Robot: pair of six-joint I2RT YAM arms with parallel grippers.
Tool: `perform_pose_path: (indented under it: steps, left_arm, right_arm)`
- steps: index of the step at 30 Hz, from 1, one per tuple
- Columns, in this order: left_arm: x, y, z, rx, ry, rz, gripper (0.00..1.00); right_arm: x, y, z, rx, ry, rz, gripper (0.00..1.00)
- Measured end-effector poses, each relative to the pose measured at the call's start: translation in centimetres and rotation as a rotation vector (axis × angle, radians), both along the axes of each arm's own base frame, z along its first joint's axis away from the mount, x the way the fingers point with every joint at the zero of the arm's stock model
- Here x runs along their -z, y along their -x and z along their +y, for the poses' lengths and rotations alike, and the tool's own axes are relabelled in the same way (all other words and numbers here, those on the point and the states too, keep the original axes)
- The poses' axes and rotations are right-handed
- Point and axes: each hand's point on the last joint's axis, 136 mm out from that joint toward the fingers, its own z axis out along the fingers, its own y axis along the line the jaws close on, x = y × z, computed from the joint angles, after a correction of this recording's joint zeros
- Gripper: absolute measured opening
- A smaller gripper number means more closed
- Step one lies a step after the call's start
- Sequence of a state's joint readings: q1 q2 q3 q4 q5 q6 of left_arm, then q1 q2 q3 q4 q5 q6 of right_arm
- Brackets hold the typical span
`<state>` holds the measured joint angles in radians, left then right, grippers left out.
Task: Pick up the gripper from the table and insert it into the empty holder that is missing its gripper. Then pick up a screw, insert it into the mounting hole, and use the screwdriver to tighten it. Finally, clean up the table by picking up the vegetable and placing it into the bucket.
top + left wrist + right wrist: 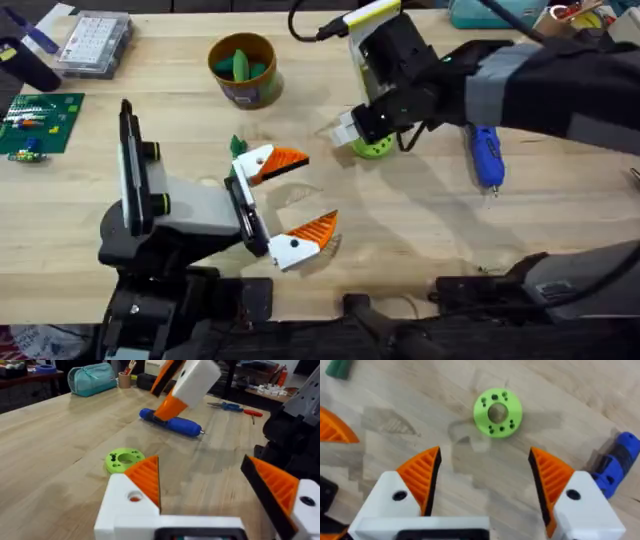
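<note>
The left end effector (pixel 290 205) hovers released over the tabletop (pixel 420 240), its orange-padded fingers spread wide with nothing between them. The right end effector (pixel 485 477) is also released, hanging just above a green disc (pixel 497 412) with a centre hole and small holes around it. The screwdriver (pixel 486 155) lies on the tabletop near the disc, on its far side from the left end effector. The bucket (pixel 242 70) stands beyond the disc, with green vegetables inside; its label band cannot be read. A small green piece (pixel 237 146) lies between bucket and left end effector.
</note>
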<state>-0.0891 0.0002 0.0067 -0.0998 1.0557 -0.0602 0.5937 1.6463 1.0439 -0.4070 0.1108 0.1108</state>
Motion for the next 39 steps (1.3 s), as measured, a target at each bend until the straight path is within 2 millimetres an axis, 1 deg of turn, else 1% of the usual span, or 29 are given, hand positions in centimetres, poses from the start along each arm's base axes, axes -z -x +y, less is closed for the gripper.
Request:
perform_pose_path:
  steps: [3, 5, 8, 9, 10, 11, 13, 22, 25, 29, 34, 39]
  left_arm:
    - [0.0, 0.0, 0.0, 0.0, 0.0, 0.0, 0.987]
    - [0.0, 0.0, 0.0, 0.0, 0.0, 0.0, 0.987]
    - [0.0, 0.0, 0.0, 0.0, 0.0, 0.0, 0.987]
    - [0.0, 0.0, 0.0, 0.0, 0.0, 0.0, 0.987]
    - [0.0, 0.0, 0.0, 0.0, 0.0, 0.0, 0.987]
    - [0.0, 0.0, 0.0, 0.0, 0.0, 0.0, 0.987]
    - [0.0, 0.0, 0.0, 0.0, 0.0, 0.0, 0.987]
    - [0.0, 0.0, 0.0, 0.0, 0.0, 0.0, 0.987]
    - [0.0, 0.0, 0.0, 0.0, 0.0, 0.0, 0.987]
    - [0.0, 0.0, 0.0, 0.0, 0.0, 0.0, 0.987]
    - [0.0, 0.0, 0.0, 0.0, 0.0, 0.0, 0.987]
    - [0.0, 0.0, 0.0, 0.0, 0.0, 0.0, 0.987]
  right_arm:
    - [0.63, -0.07, 0.04, -0.001, 0.007, 0.009, 0.972]
    - [0.88, -0.04, 0.02, -0.005, 0.012, 0.014, 0.901]
    - [0.95, -0.04, 0.07, -0.007, 0.011, 0.016, 0.715]
    - [0.95, -0.04, 0.08, -0.011, 0.013, 0.015, 0.614]
    - [0.94, -0.05, 0.08, -0.01, 0.012, 0.015, 0.489]
    - [0.95, -0.05, 0.08, -0.008, 0.011, 0.015, 0.426]
    - [0.94, -0.06, 0.09, -0.008, 0.011, 0.015, 0.406]
    - [0.93, -0.07, 0.1, -0.008, 0.01, 0.014, 0.389]
    - [0.93, -0.07, 0.1, -0.008, 0.01, 0.014, 0.325]
    - [0.93, -0.07, 0.1, -0.008, 0.01, 0.014, 0.266]
    - [0.93, -0.07, 0.1, -0.008, 0.01, 0.014, 0.267]
    - [0.95, -0.07, 0.1, -0.007, 0.01, 0.015, 0.305]
